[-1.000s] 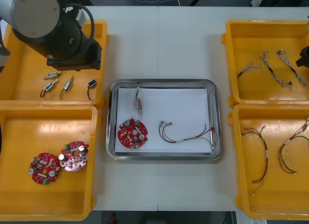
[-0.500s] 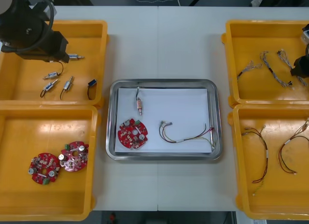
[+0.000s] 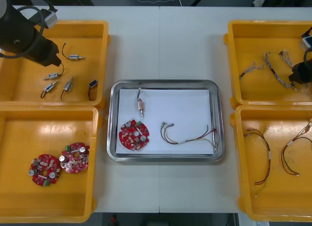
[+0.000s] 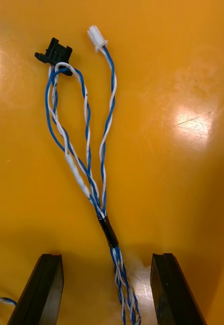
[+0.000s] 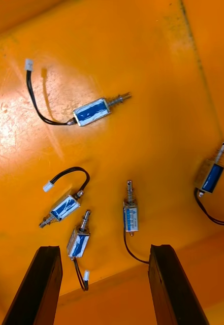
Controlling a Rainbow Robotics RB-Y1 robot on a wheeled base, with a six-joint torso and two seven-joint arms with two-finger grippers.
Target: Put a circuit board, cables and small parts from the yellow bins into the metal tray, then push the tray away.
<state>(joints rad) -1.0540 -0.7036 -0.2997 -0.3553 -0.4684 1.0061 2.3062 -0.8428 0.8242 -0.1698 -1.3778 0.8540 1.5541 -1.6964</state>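
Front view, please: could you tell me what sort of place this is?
Probably a kitting station in an electronics workshop: yellow bins hold sorted circuit boards, small metal parts and cables, and a metal tray gathers one set. The left gripper hangs open over the parts, the right gripper over a twisted cable.

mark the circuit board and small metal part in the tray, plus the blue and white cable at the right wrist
circuit board (image 3: 134,135), front view, centre of disc
small metal part (image 3: 141,107), front view, its body
blue and white cable (image 4: 108,229), right wrist view, black sleeve
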